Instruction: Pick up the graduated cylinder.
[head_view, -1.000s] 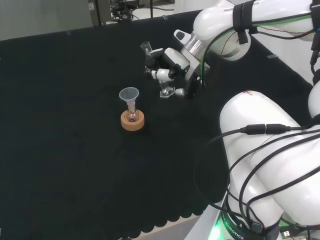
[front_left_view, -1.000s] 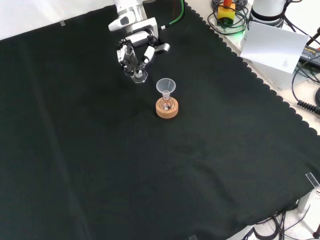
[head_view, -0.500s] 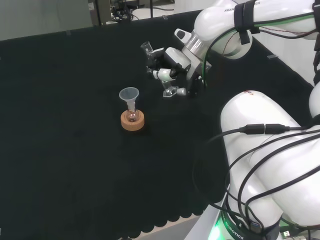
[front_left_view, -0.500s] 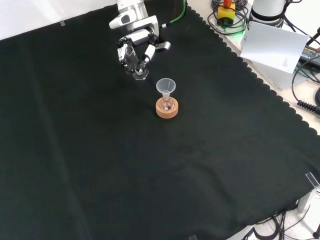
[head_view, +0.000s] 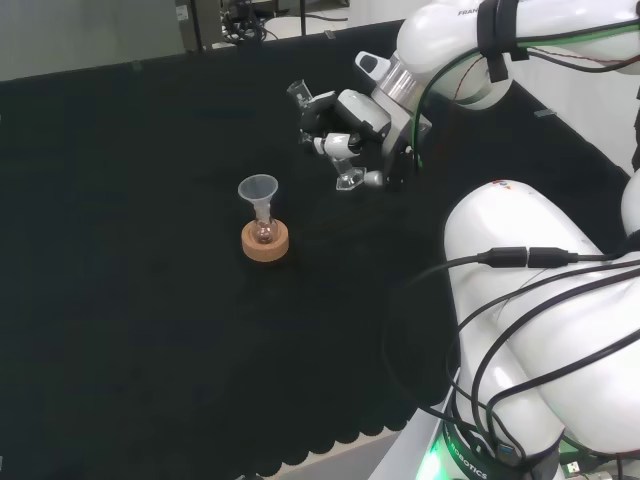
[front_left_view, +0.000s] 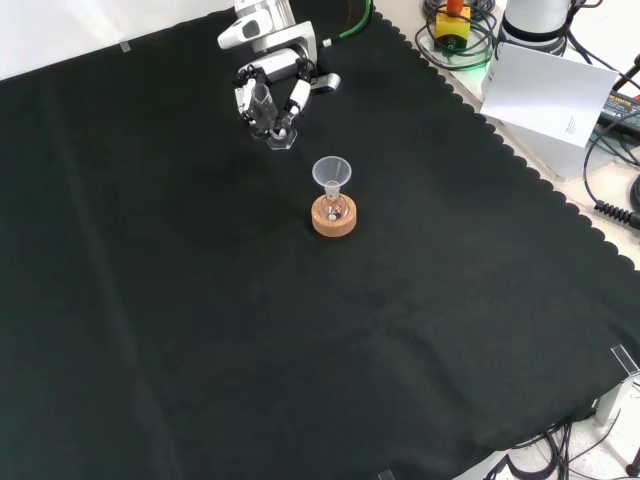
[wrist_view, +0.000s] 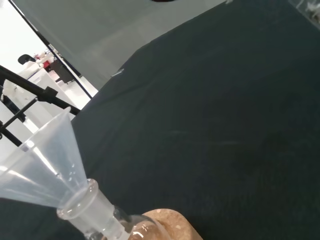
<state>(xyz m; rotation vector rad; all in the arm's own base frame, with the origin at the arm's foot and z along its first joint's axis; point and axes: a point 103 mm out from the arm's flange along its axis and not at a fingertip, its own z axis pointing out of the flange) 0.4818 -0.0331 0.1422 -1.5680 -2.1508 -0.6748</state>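
Robot hand (head_view: 345, 125) grips the tilted graduated cylinder (head_view: 322, 136) in curled fingers; I'd raise it straight, clear of the funnel (head_view: 258, 191).

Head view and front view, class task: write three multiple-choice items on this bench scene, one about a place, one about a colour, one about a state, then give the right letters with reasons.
1. Where does the funnel sit?
A. In the neck of the flask on the stand
B. Flat on the cloth
C. In the hand

2. What colour is the cork ring stand under the flask?
A. Red
B. Tan
C. Blue

3. What is the state of the graduated cylinder?
A. Standing free on the cloth
B. Lying on its side
C. Held tilted in the hand, with its base off the black cloth

Answers:
1 A, the funnel's stem goes into the flask's neck in the head view.
2 B, both views show a tan cork ring.
3 C, the fingers curl round it and its base hangs above the cloth.
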